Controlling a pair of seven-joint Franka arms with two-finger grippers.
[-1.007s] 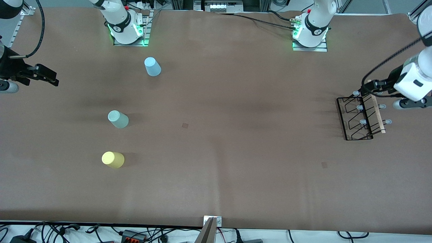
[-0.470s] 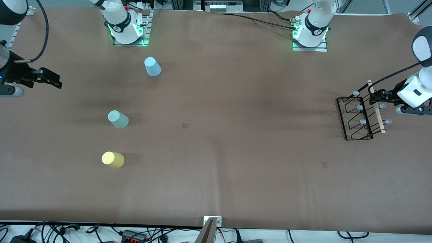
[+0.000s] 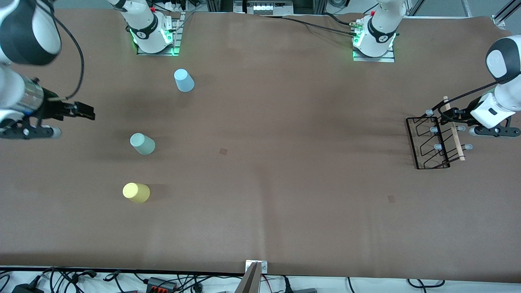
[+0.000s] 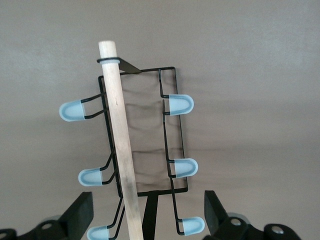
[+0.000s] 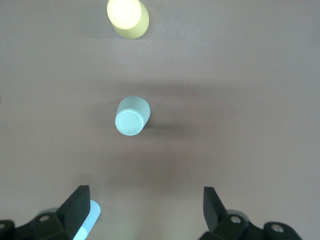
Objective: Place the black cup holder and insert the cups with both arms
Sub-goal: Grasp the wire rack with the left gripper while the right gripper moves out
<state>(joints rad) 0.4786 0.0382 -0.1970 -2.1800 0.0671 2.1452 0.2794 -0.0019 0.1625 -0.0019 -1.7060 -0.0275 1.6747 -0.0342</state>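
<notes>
Right gripper (image 3: 83,110): hangs over bare table at the right arm's end, with the mint cup just ahead of it. Fingers spread wide, nothing between them. My guess is it's coming down so it can drop on a cup once the rack is in place.

Blue cup (image 3: 184,80): upside down, closest to the right arm's base, well apart from the other two. Being flipped is probably handy, since a peg needs to go up inside the mouth.

Mint cup (image 3: 142,143): also upside down, between the blue and yellow ones. In the right wrist view it sits (image 5: 132,116) dead centre ahead of the open fingers, so I'd bet it's the first pick.

Yellow cup (image 3: 136,192): upside down too, nearest the front camera of the three.

Table (image 3: 285,195): brown sheet, with the whole middle free, which looks like where the rack should end up.

Black cup holder (image 3: 433,142): standing at the left arm's end, wooden bar (image 4: 120,150) on top, blue-tipped pegs (image 4: 181,104) sticking out both sides.

Left gripper (image 3: 449,115): right at the end of the bar toward the robots' bases. Fingers wide open either side of the rack, gripping nothing yet. The bar looks like the obvious handle.
</notes>
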